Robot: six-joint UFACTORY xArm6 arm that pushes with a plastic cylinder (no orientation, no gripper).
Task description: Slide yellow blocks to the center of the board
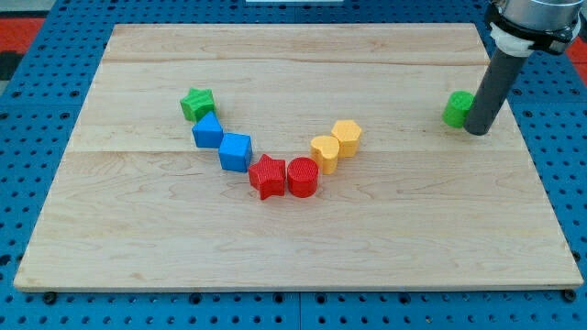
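Note:
Two yellow blocks sit side by side just right of the board's middle: a yellow hexagon and a rounder yellow block to its lower left. My tip rests on the board at the far right, touching the right side of a green block. The tip is far to the right of the yellow blocks.
A curved row of blocks runs left from the yellow ones: a red cylinder, a red star, a blue cube, a blue block and a green star. The wooden board lies on a blue perforated table.

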